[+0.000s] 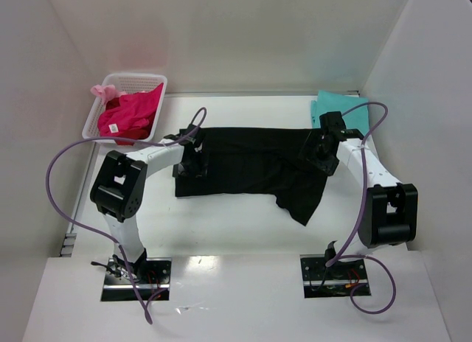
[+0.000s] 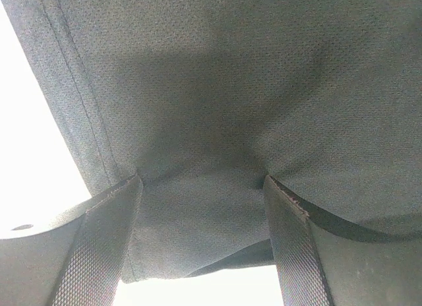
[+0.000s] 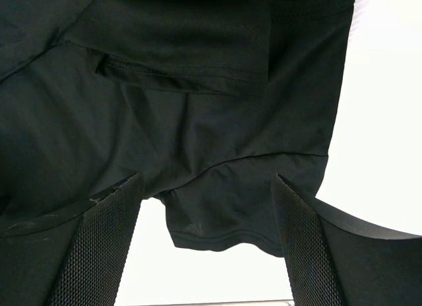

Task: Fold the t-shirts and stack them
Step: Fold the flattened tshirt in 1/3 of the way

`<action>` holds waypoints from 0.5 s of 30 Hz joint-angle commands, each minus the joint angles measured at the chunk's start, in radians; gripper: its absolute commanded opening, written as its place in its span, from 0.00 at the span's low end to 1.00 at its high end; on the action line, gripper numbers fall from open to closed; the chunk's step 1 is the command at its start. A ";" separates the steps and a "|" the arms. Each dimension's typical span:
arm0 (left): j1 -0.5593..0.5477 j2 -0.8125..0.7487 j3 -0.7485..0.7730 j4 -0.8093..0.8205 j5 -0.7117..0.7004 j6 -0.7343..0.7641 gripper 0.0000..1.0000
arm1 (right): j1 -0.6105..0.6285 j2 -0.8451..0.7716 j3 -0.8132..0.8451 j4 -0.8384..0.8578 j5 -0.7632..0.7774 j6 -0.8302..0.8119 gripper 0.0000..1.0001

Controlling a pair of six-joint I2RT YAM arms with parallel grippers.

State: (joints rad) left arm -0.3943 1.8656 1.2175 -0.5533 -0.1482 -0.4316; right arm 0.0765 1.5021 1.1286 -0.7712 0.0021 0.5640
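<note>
A black t-shirt (image 1: 251, 165) lies spread across the middle of the table, with one flap (image 1: 302, 202) trailing toward the near right. My left gripper (image 1: 193, 156) is down on its left edge. In the left wrist view the gripper (image 2: 202, 184) is open, and flat black cloth (image 2: 217, 88) lies between the wide-apart fingers (image 2: 105, 253). My right gripper (image 1: 318, 152) sits at the shirt's right end and is open (image 3: 208, 181) over a hemmed corner of the cloth (image 3: 217, 227). A teal t-shirt (image 1: 343, 110) lies at the back right. A magenta-pink t-shirt (image 1: 129, 113) rests in the basket.
The white lattice basket (image 1: 158, 80) stands at the back left, with a pale pink piece (image 1: 103, 91) over its corner. White walls close in the table on the left, back and right. Purple cables (image 1: 55, 172) loop off both arms.
</note>
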 commanded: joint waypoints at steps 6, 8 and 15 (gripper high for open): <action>0.069 -0.002 -0.046 -0.079 -0.063 -0.018 0.82 | 0.009 -0.031 0.003 0.043 0.004 -0.006 0.85; 0.090 -0.002 -0.065 -0.079 -0.063 -0.018 0.82 | 0.009 -0.031 0.003 0.043 0.004 -0.006 0.85; 0.100 -0.002 -0.065 -0.079 -0.082 -0.018 0.82 | 0.009 -0.031 0.003 0.043 0.004 -0.006 0.86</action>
State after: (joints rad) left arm -0.3046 1.8465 1.1912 -0.5674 -0.1455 -0.4526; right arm 0.0765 1.5021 1.1286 -0.7631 0.0025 0.5636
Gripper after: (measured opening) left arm 0.818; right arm 0.860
